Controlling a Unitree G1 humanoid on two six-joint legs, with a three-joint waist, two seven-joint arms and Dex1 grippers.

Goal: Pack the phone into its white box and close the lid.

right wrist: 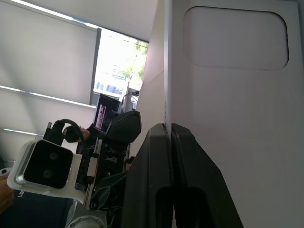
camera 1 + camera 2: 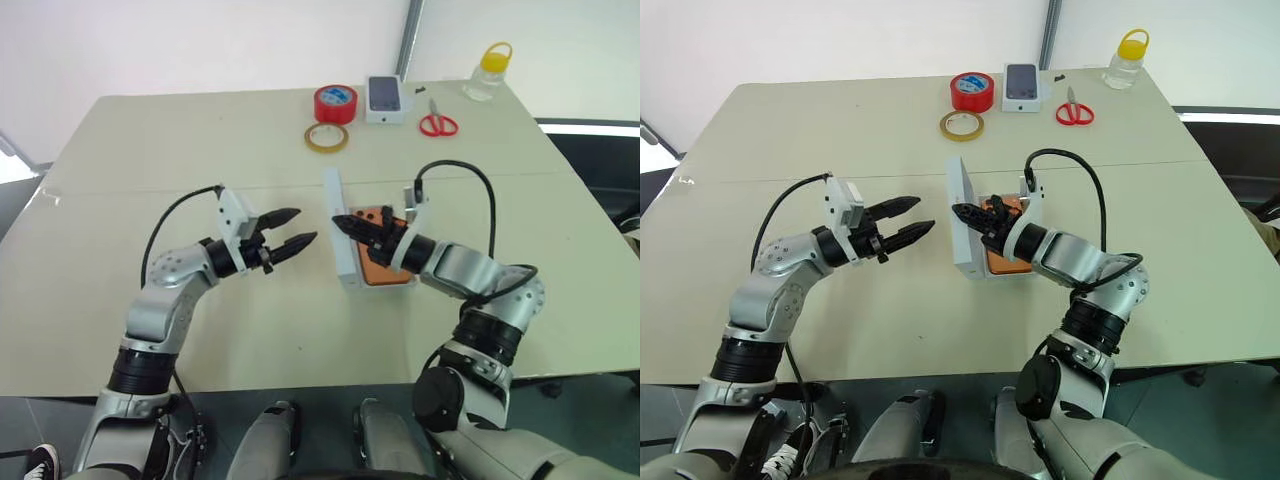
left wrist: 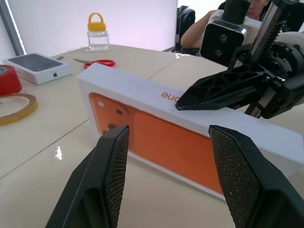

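1. The table (image 2: 120,300) carries the work near its middle: the white box (image 2: 388,278) lies flat with the orange phone (image 2: 376,262) in it, partly covered by the right arm, and the lid (image 2: 341,232) stands on one long edge along the box's left side.

2. The relation that matters: the lid's long axis runs away from the robot, its printed orange face turned left, its plain inner side turned right toward the box. Closing it would mean tipping it rightward, down over the phone.

3. The right gripper (image 2: 352,226) is the arm on the job. Its fingers are pressed together on the lid's upper wall, pinching that thin edge from the box side.

4. The left gripper (image 2: 293,241) hovers just left of the lid, level, pointing at its printed face, fingers spread and holding nothing. It is near but apart from the lid.

5. The left wrist view gives what the head views cannot: the lid's orange phone print with its camera cluster, and the right fingers lying on the top edge.

6. The right wrist view shows the opposite side: the white inner face with a rounded outline, and the closed fingers gripping the wall edge-on.

7. At the table's far edge, well apart, sit a red tape roll (image 2: 335,103), a tan tape ring (image 2: 327,137), a small white box (image 2: 386,98), red scissors (image 2: 437,122) and a yellow-capped jar (image 2: 488,70).
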